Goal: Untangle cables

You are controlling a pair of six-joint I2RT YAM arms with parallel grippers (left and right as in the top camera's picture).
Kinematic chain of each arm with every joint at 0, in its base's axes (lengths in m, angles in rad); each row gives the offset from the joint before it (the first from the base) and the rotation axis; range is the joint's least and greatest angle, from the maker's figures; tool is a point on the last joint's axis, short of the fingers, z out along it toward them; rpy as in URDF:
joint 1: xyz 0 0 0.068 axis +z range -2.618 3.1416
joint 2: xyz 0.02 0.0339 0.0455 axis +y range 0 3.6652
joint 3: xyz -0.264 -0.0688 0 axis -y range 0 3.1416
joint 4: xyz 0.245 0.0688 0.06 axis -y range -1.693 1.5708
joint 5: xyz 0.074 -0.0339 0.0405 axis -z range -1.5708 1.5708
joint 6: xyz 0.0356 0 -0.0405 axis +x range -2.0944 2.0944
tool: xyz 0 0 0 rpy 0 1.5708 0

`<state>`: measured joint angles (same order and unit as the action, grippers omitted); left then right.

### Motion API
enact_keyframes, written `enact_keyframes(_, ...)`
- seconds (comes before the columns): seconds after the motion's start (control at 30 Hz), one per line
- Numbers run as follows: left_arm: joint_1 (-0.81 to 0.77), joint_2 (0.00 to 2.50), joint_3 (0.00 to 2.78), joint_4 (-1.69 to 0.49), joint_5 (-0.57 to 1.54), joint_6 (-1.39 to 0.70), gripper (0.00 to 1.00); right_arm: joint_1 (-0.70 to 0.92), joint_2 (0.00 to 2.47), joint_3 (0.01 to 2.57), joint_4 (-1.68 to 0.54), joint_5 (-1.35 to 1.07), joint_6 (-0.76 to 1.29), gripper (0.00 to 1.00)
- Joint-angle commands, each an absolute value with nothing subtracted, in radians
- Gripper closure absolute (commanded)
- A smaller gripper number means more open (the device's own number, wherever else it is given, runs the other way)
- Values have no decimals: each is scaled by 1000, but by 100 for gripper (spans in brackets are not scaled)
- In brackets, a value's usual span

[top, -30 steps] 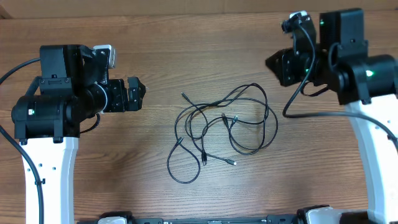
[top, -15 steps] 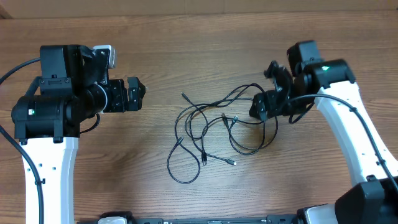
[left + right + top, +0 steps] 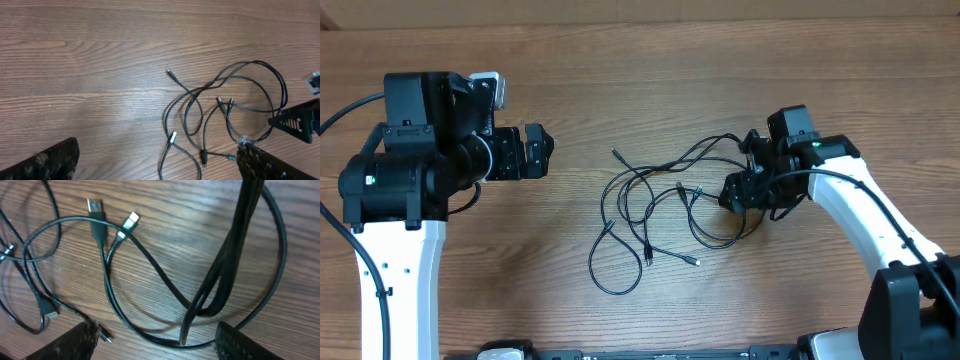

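At the bottom edge of the right wrist view, the right gripper (image 3: 155,332) sits low over the wooden table (image 3: 165,210) with its jaws spread. It straddles a doubled strand and the rim of a wide loop of the cables (image 3: 150,264). Nothing is pinched, and the placement reads as a line-up for a grab at the right side of the knot. Just beyond, toward the upper left of that frame, a black USB plug (image 3: 96,207) and a silvery plug (image 3: 131,219) lie side by side across a loop. From overhead, the tangle lies at mid-table, slightly right of centre, its loops overlapping and loose ends poking out at the upper left and bottom. Farthest off, at the left of the frame, the left gripper (image 3: 542,150) hangs well apart from the cords, jaws wide and empty, apparently waiting to take a second strand.
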<state>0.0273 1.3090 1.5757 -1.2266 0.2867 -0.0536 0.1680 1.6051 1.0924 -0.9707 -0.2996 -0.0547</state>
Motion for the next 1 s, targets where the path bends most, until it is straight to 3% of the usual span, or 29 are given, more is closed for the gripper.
enact_keyframes(0.0,24,1308,1589,-1226,281,-67,0,169,1602,1040,-923,-308,-52,27)
enact_keyframes(0.1,24,1308,1589,-1226,281,-67,0,169,1604,1008,-874,-347,-52,52)
enact_keyframes(0.2,24,1308,1589,-1226,281,-67,0,169,1604,1003,-858,-373,-52,61)
enact_keyframes(0.37,23,1308,1589,-1226,281,-67,0,169,1606,1001,-858,-378,-52,96)
enact_keyframes(0.67,24,1308,1589,-1226,281,-67,0,169,1606,1045,-852,-600,-53,96)
enact_keyframes(0.97,24,1308,1589,-1226,281,-67,0,199,1605,1436,-959,-822,-53,96)
